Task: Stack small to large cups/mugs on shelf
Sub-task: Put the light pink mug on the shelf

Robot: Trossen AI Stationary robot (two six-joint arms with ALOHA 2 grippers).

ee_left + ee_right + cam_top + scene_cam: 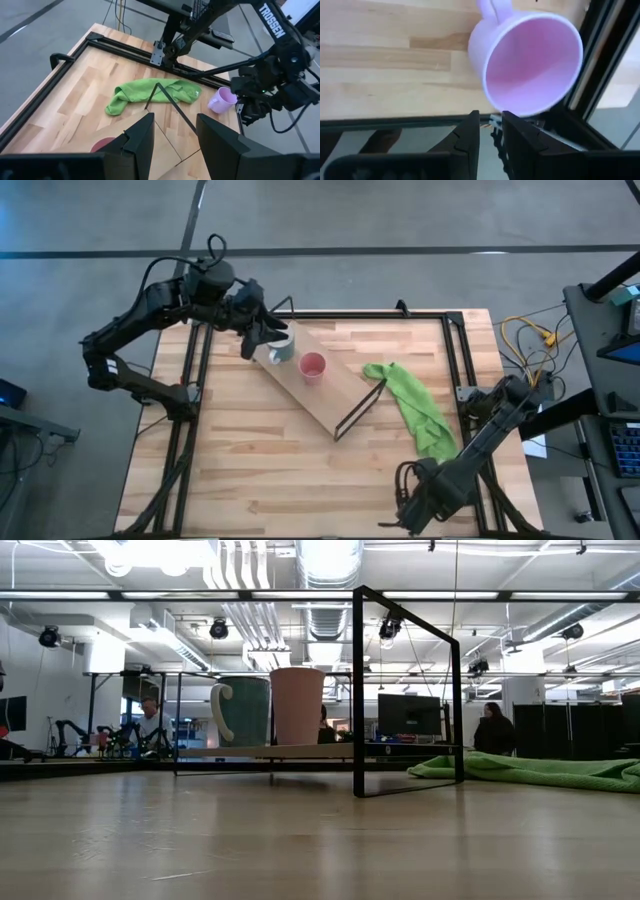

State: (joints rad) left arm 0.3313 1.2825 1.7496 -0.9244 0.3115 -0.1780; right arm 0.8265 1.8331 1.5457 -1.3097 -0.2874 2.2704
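Observation:
A grey-green mug with a white handle (281,348) (243,711) and a salmon-pink cup (312,366) (297,705) stand upright side by side on the light-wood shelf (330,398) (300,751). My left gripper (263,335) (175,131) is open and empty, high above the shelf's far-left end. The lilac mug (527,62) (221,99) is at the table's near-right corner; my right arm hides it in the high view. My right gripper (405,505) (491,120) is closed to a narrow gap near the mug's rim. My right gripper is still clear of the lilac mug, on the side opposite the handle (495,7). The fingertips are in plain view, and the mug is not held yet. The mug is upright, with its mouth toward the wrist camera.
A green cloth (418,410) (150,95) lies on the table to the right of the shelf's black wire leg (360,405) (405,690). Black frame rails (455,370) run along the table's edges. People stand in the room behind the table (495,730).

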